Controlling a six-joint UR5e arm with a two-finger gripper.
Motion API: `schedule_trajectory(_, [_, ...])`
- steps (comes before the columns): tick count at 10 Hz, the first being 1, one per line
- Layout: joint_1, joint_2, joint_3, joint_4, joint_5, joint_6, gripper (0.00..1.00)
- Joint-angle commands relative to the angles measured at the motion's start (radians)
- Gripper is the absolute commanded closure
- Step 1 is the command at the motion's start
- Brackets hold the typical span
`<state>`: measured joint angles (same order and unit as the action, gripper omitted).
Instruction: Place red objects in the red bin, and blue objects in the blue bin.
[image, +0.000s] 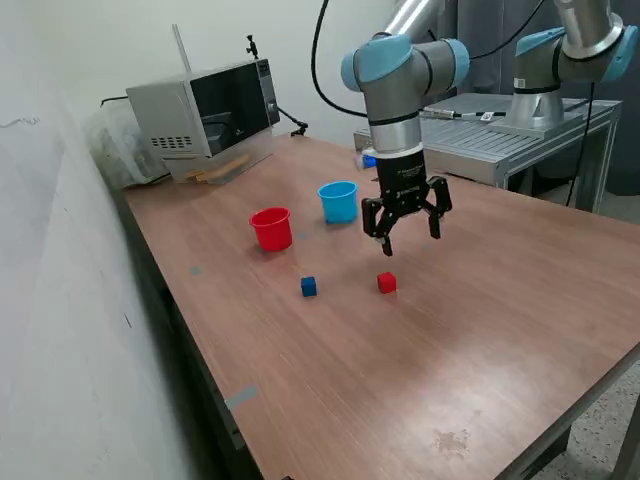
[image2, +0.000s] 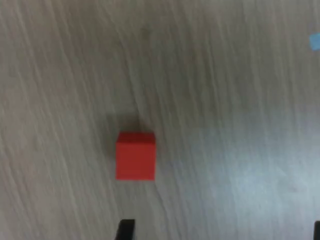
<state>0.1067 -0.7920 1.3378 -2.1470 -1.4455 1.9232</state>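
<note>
A small red cube lies on the wooden table, with a dark-blue cube to its left in the exterior view. The red cup and the light-blue cup stand upright behind them. My gripper hangs open and empty above the table, just behind and above the red cube. In the wrist view the red cube lies on the table beyond one dark fingertip, off the midline between the fingers. A small blue thing shows partly behind the arm. No other cubes are in view.
A microwave stands at the table's far corner, at the exterior view's left. A second arm stands on a metal stand at the back right. A wall runs along the left side. A blue tape bit is on the table.
</note>
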Motion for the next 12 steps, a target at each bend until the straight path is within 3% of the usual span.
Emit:
schedule_trajectory(1, [-0.016, 0.065, -0.045, -0.005, 0.043, -0.003, 0.00])
schedule_trajectory(12, [-0.048, 0.114, -0.068, -0.062, 0.020, -0.041, 0.00])
